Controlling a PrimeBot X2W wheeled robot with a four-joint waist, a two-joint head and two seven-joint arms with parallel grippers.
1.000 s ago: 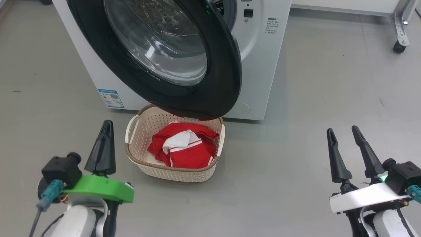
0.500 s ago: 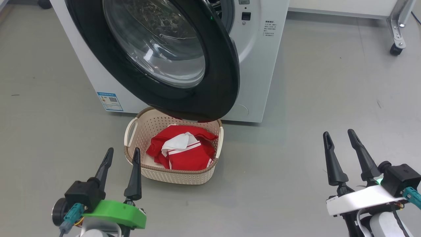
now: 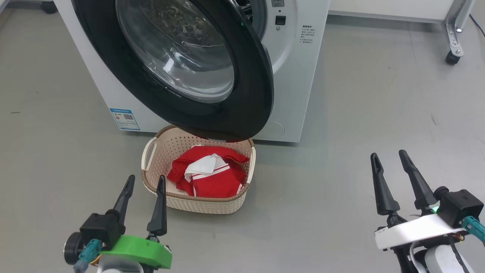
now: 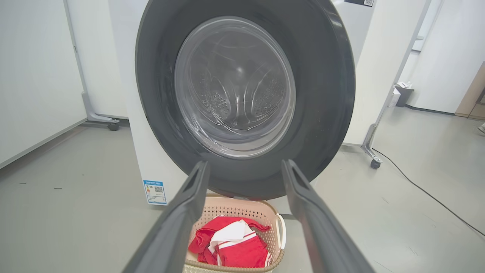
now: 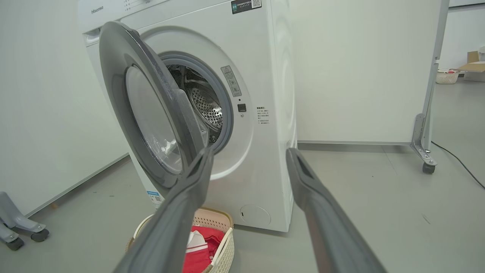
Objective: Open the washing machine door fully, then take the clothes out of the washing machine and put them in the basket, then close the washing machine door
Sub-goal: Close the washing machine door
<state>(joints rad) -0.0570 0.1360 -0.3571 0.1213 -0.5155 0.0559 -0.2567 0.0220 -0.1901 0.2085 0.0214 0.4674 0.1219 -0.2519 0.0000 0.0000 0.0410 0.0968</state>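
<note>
The washing machine [image 3: 299,76] is white, and its black-rimmed washing machine door [image 3: 250,94] stands swung out over the basket [image 3: 197,197] on the floor in front. Red and white clothes [image 3: 212,176] lie inside the basket. My left gripper [image 3: 147,177] is open and empty, its fingers just off the basket's near left corner. My right gripper [image 3: 388,153] is open and empty, far to the right over bare floor. The left wrist view faces the door [image 4: 326,94] head on, with the clothes [image 4: 235,246] below. In the right wrist view the steel drum [image 5: 204,102] shows behind the door [image 5: 113,76].
A blue label [image 3: 124,118] sits low on the machine's front. A metal frame leg on a caster [image 3: 452,57] stands at the far right, with a cable [image 4: 428,193] trailing over the grey floor. Another caster foot [image 5: 15,235] is at the left wall.
My left gripper has gone from shut to open and dropped lower in the head view. The head view has shifted slightly. The right gripper stays open.
</note>
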